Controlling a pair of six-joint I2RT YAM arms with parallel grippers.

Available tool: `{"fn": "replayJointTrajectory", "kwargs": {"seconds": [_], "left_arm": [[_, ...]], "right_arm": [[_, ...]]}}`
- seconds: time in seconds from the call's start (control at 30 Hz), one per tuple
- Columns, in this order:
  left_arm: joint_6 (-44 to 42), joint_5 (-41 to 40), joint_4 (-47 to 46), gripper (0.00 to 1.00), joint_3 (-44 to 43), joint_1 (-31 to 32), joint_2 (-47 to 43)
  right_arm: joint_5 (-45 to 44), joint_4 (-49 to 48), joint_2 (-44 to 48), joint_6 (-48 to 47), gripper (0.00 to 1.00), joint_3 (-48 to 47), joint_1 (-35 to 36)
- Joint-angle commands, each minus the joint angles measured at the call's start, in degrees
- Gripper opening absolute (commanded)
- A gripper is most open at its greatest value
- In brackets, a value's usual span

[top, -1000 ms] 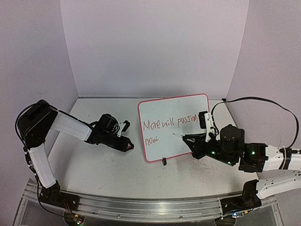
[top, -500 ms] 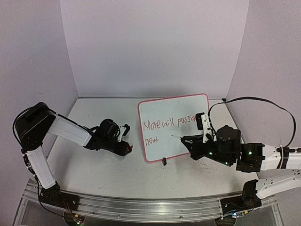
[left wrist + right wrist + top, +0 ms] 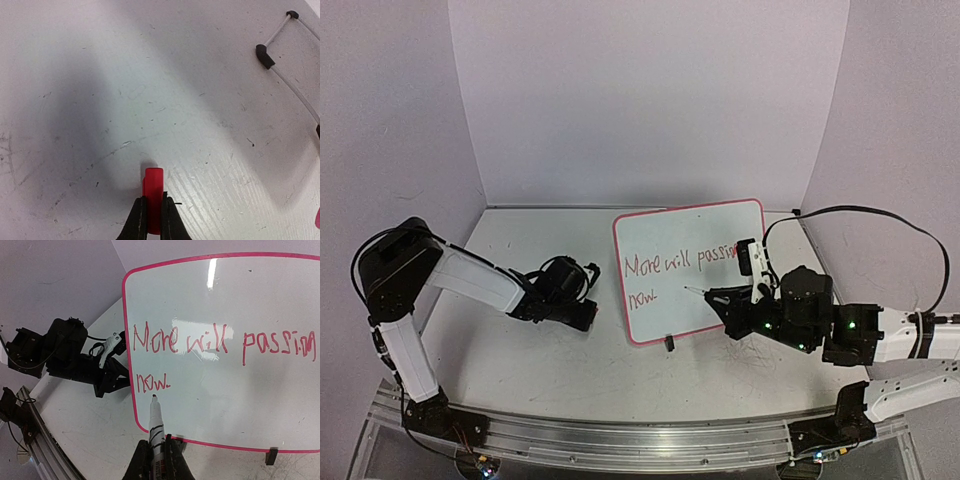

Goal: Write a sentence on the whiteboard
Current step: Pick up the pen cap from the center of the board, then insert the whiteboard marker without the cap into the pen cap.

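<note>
Left of the whiteboard [image 3: 720,290], our left claw [image 3: 153,204] is closed on a red cap [image 3: 152,182] above the table [image 3: 540,370]. Our right claw [image 3: 155,447] grips a marker [image 3: 156,420]. Its tip hovers well above the whiteboard with the red sentence [image 3: 200,342], "More will passion now".

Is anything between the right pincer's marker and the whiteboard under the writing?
Nothing visible. The marker in the right pincer hovers well above the whiteboard. Its tip doesn't touch it.
</note>
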State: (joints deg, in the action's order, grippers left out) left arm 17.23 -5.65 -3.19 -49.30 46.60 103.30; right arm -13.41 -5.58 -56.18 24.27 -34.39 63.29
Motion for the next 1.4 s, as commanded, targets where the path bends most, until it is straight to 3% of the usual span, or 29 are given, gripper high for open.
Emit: {"fn": "replayJointTrajectory", "kwargs": {"seconds": [0.0,0.17,0.27,0.4,0.53,0.67,0.87,1.37], "left_arm": [[3.8,-2.3,8.2,0.02,3.9,0.2,-6.1],[6.8,-0.1,12.5,0.00,7.5,0.2,-19.6],[7.1,6.9,13.2,0.00,9.5,0.3,-29.1],[3.0,21.2,12.7,0.00,10.6,1.3,-40.0],[-4.2,24.8,12.8,0.00,9.8,6.7,-47.3],[-11.0,25.1,13.5,0.00,8.5,10.9,-48.3],[-17.0,25.2,14.1,0.00,7.9,12.5,-46.5],[-19.4,26.0,14.1,0.00,8.6,12.8,-47.7]], "right_arm": [[-0.6,-2.0,0.0,-0.3,0.00,-3.0,-0.1],[0.2,-2.0,-0.9,-0.7,0.00,-4.7,-0.2],[5.1,-1.9,-2.9,-2.8,0.00,-7.3,-0.3],[21.4,0.5,-9.2,-6.2,0.00,-14.4,-1.7],[41.2,0.8,-13.8,-7.3,0.00,-20.1,-3.6],[50.7,1.2,-16.5,-7.2,0.00,-23.6,-3.7],[50.6,3.8,-18.6,-7.4,0.00,-24.7,-3.7],[46.1,8.1,-23.7,-8.9,0.00,-25.0,-3.7]]}}
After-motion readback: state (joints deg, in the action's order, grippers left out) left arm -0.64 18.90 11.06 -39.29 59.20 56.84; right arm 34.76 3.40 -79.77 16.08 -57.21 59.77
